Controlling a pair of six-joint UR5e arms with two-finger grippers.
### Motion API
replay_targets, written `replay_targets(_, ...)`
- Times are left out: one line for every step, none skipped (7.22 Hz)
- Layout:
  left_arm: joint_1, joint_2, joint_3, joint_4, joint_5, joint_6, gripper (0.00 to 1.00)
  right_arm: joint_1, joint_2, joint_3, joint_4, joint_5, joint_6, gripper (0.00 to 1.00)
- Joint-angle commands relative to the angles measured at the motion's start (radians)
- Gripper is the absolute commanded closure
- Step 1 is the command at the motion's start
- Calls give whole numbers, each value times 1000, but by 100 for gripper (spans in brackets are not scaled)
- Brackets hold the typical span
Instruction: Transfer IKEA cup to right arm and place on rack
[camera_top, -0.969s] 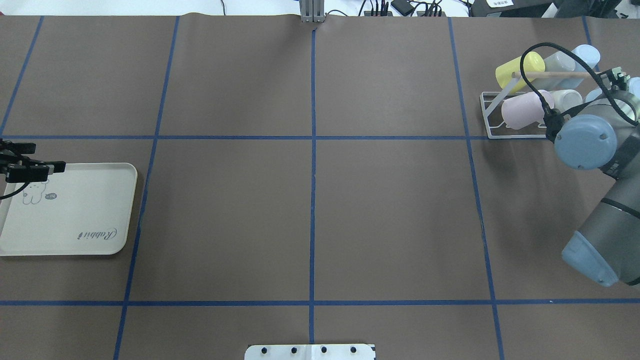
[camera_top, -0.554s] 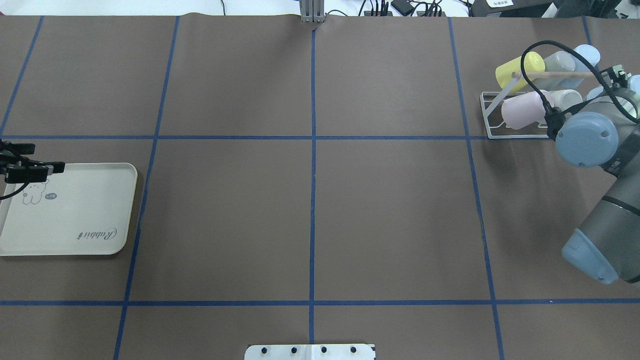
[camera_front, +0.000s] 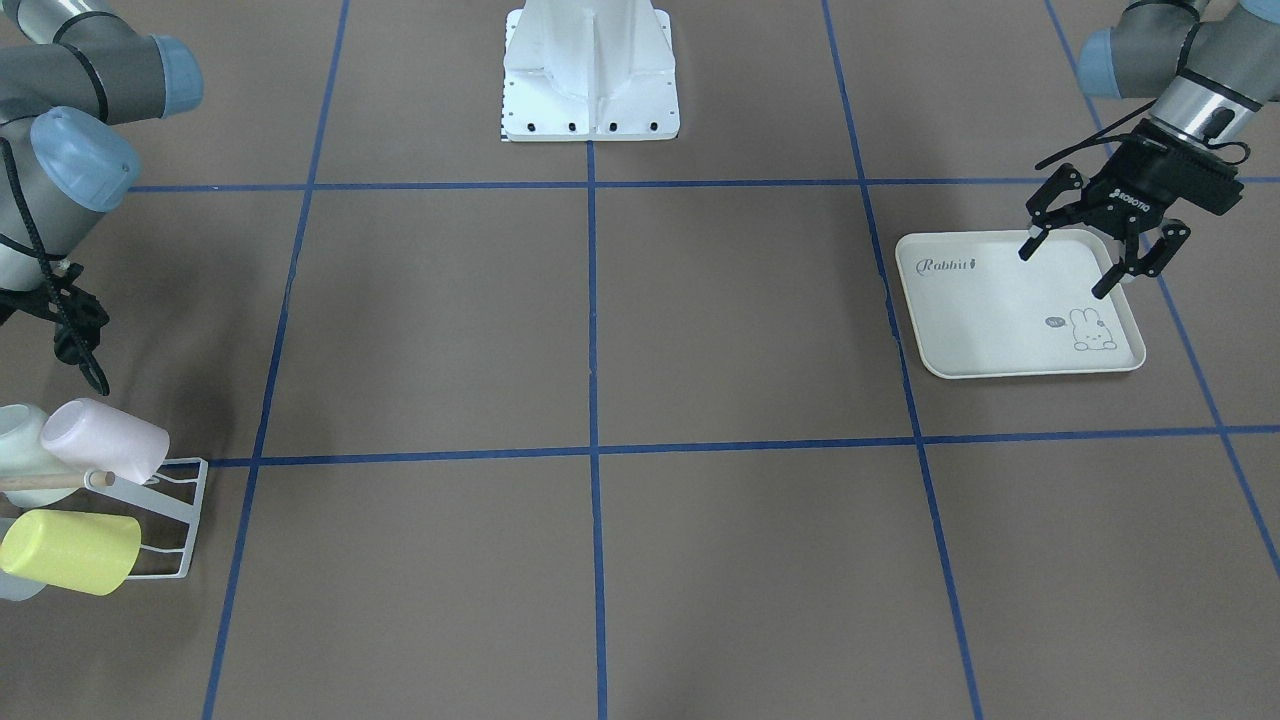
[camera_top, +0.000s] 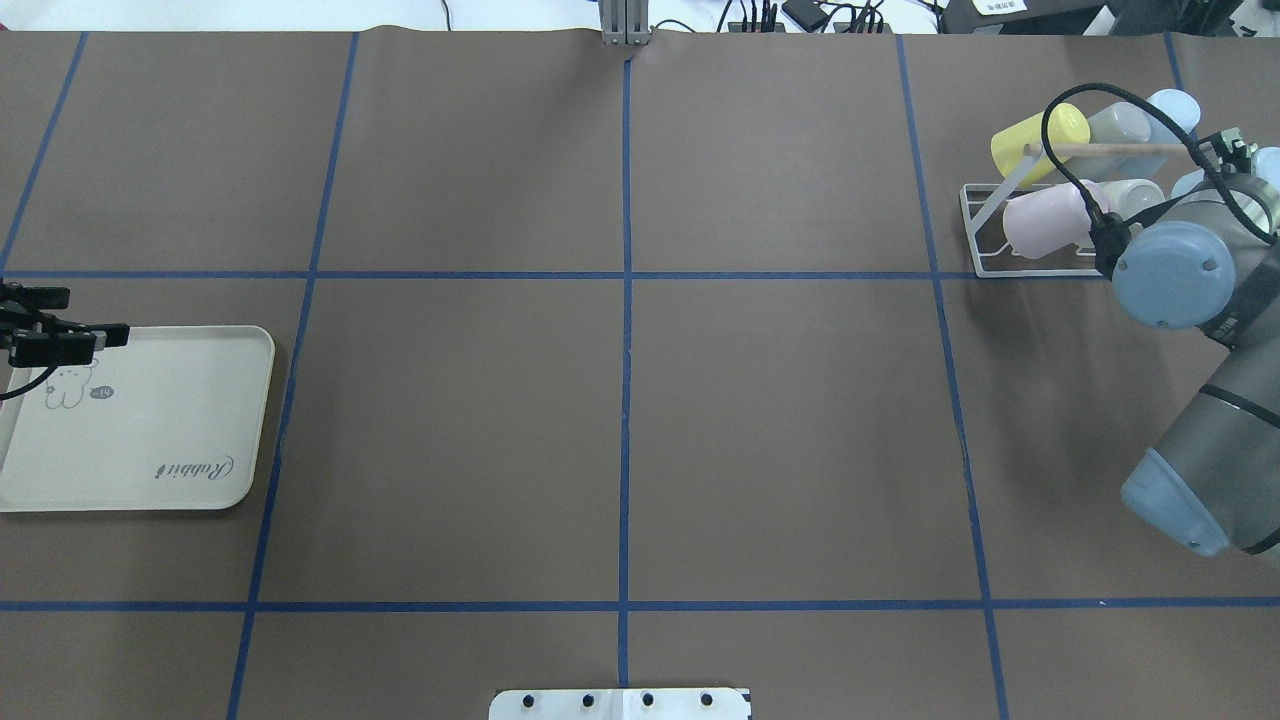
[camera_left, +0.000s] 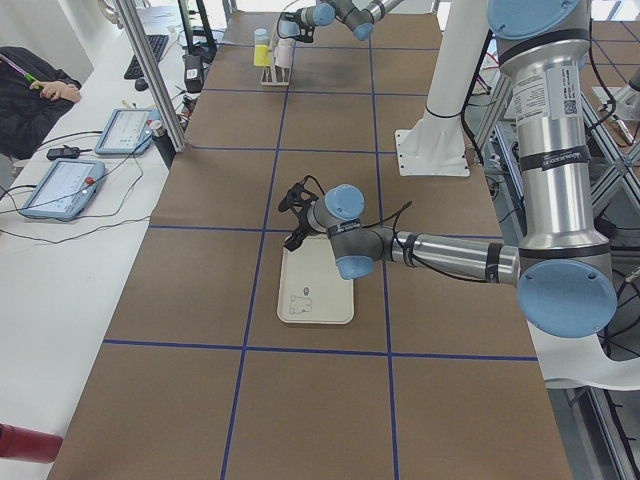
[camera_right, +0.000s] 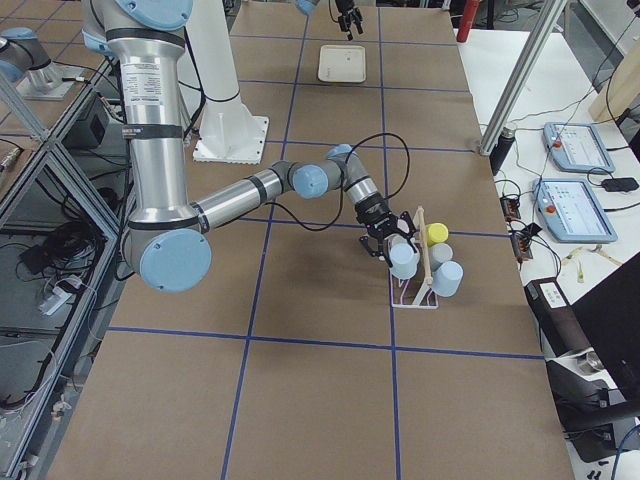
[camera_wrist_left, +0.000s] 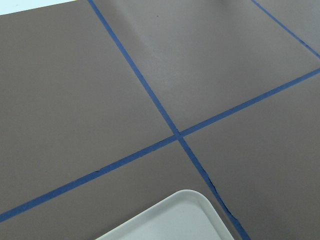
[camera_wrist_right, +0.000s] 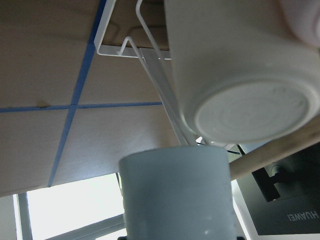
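Front-facing view. Brown paper table cover (camera_front: 750, 320), squared off by blue tape lines (camera_front: 592, 300). White robot base plate (camera_front: 590, 70) at top centre. Right of frame: black left gripper (camera_front: 1090, 268), fingers spread wide with nothing in them, over the far edge of a cream rounded tray with a rabbit drawing (camera_front: 990, 310). Lower left corner: small white wire rack (camera_front: 185, 520) carrying a pink plastic cup (camera_front: 105, 440) and a yellow plastic cup (camera_front: 70, 552), both lying sideways. Silver-grey right arm (camera_front: 60, 170) in the upper left.

Overhead view. Rack (camera_top: 985, 235) in the upper right, with a pale wooden dowel (camera_top: 1110, 149) across it and cups crowded on the prongs. A light-blue joint cap of the right arm covers the hand.

Left-end view. White side bench with grey tablets (camera_left: 65, 187) along the left. A person's dark sleeve (camera_left: 30, 80) in the upper left.

Right-end view. Right gripper (camera_right: 392, 243) at the rack, holding a pale blue plastic cup (camera_right: 403, 262).

Left wrist view. Brown cover, a tape crossing (camera_wrist_left: 177, 135) mid-frame, tray corner (camera_wrist_left: 175, 220) at the bottom.

Right wrist view. Pale blue cup (camera_wrist_right: 177, 195) at bottom centre, close to the lens. Base of a white plastic cup (camera_wrist_right: 250, 115) in the upper right. Rack wire (camera_wrist_right: 150, 65) and dowel (camera_wrist_right: 280, 147) show behind them. The fingers are out of sight. Black monitor (camera_wrist_right: 290, 210) in the lower right.
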Motion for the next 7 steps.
replay_targets(1, 0, -1, -1, 0, 0, 0, 6, 19, -40, 48, 0, -29, 100)
replay_targets(1, -1, -1, -1, 0, 0, 0, 6, 33, -50, 48, 0, -29, 100)
replay_targets(1, -1, -1, -1, 0, 0, 0, 6, 44, -68, 49, -2, -29, 100)
replay_targets(1, -3, 0, -1, 0, 0, 0, 6, 47, -86, 51, -3, -31, 100)
replay_targets(1, -3, 0, -1, 0, 0, 0, 3, 48, -97, 51, -7, -28, 82)
replay_targets(1, -3, -1, -1, 0, -2, 0, 3, 48, -96, 53, -8, -25, 62)
replay_targets(1, -3, 0, -1, 0, -2, 0, 3, 48, -96, 59, -10, -19, 29)
